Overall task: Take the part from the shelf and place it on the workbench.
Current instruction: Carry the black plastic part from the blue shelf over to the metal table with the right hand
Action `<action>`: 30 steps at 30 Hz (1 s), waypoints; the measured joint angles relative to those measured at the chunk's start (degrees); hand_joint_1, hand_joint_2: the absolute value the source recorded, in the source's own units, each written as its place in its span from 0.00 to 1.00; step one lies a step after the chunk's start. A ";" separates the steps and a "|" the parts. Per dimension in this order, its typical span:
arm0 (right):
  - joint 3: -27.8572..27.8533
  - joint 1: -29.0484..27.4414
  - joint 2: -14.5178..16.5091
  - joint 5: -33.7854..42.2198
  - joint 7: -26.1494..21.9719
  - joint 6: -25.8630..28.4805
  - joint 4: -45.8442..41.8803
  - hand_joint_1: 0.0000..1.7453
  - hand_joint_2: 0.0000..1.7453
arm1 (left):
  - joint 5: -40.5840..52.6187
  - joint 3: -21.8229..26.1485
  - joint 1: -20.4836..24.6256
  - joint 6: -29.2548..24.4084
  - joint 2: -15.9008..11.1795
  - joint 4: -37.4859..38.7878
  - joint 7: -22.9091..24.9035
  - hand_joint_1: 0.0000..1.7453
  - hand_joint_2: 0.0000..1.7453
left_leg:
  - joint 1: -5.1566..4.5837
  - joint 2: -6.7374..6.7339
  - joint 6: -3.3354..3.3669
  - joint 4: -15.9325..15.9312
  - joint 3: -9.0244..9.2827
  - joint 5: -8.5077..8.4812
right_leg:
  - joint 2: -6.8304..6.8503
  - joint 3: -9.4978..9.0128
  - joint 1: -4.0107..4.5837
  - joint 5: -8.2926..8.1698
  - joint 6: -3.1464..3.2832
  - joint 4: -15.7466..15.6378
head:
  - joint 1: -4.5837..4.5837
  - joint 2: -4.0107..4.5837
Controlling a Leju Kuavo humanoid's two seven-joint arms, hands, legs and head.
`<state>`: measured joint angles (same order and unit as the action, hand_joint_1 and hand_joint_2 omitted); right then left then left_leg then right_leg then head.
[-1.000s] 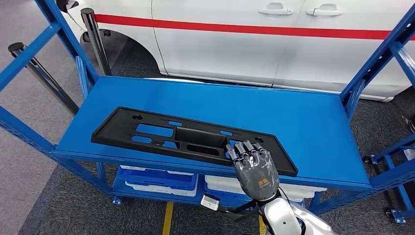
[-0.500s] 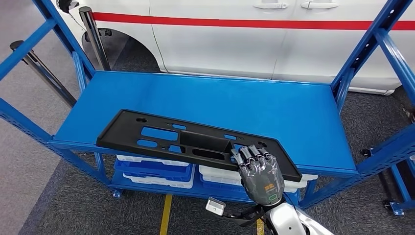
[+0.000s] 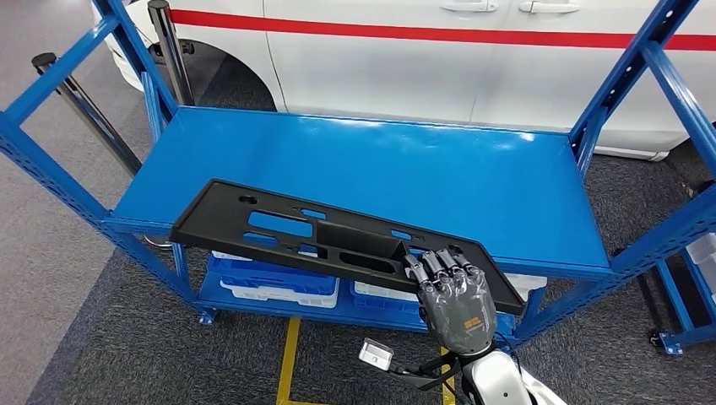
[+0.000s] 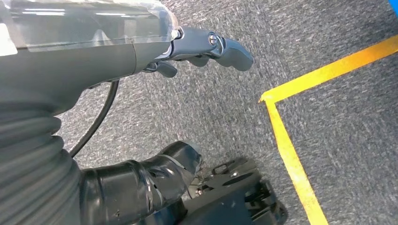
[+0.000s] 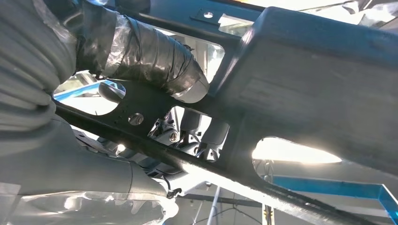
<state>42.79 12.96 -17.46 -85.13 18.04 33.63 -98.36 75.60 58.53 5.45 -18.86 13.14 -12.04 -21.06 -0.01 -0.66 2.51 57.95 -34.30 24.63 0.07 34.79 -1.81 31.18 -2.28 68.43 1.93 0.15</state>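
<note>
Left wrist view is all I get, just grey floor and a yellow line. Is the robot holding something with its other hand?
Observer: Yes. The right robot hand grips a long black part near its right end.
Operator: Where's the part?
Observer: Over the blue shelf, with its near edge sticking out past the shelf's front.
Operator: How is it holding on?
Observer: Its fingers lie on top of the part, and the right wrist view shows the thumb underneath it.
</note>
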 joint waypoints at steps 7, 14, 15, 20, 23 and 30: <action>-2.37 -0.99 2.15 0.00 -2.09 0.76 0.12 1.00 1.00 | 0.02 0.00 -0.08 -0.04 0.09 0.00 0.05 0.00 1.00 | 0.20 0.25 -2.38 2.98 -3.05 0.31 | -0.23 -2.77 0.38 -1.88 2.76 -7.55 | -0.10 0.00; -4.82 -2.25 3.48 0.00 -4.08 0.91 0.26 1.00 1.00 | 0.03 0.00 -0.10 -0.02 0.13 0.00 0.06 0.00 1.00 | 0.21 0.35 -2.29 15.41 -3.39 8.47 | -0.02 2.12 1.18 -5.71 3.87 -7.50 | -0.16 0.00; -5.17 -2.47 3.64 0.00 -4.32 0.92 0.30 1.00 1.00 | 0.04 0.00 -0.08 -0.02 0.13 0.00 0.06 0.00 1.00 | 0.03 0.39 -1.90 12.09 -0.62 6.93 | -0.03 2.55 1.23 -6.16 3.83 -7.49 | -0.16 0.00; -6.73 -3.10 4.72 0.00 -5.31 0.95 0.30 1.00 1.00 | 0.04 0.00 0.18 -0.04 0.09 0.00 0.01 0.00 1.00 | -0.99 0.61 -0.31 -0.80 7.21 6.05 | 0.02 3.19 0.96 -8.57 2.51 -8.24 | -0.16 0.00; -7.31 -3.74 5.04 0.00 -5.60 0.95 0.33 1.00 1.00 | 0.03 0.02 0.15 -0.03 0.16 0.00 -0.02 0.00 1.00 | -0.59 0.19 0.49 -2.44 6.59 3.55 | -0.10 4.02 1.09 -6.65 1.76 -6.94 | -0.13 0.00; -8.17 -5.32 5.87 0.00 -4.84 0.93 1.21 1.00 1.00 | 0.02 0.02 0.04 0.02 0.26 0.00 -0.03 0.00 1.00 | -0.44 -0.10 0.36 -0.77 0.67 0.14 | -0.05 2.50 0.21 -1.27 0.42 2.84 | -0.12 0.00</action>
<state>34.62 7.64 -11.59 -85.13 13.20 34.56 -97.15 75.62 58.55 5.49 -18.84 13.40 -12.04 -21.09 -0.45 -0.76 2.87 57.18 -33.63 24.78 0.02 37.29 -1.60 29.91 -1.85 71.27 1.81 0.15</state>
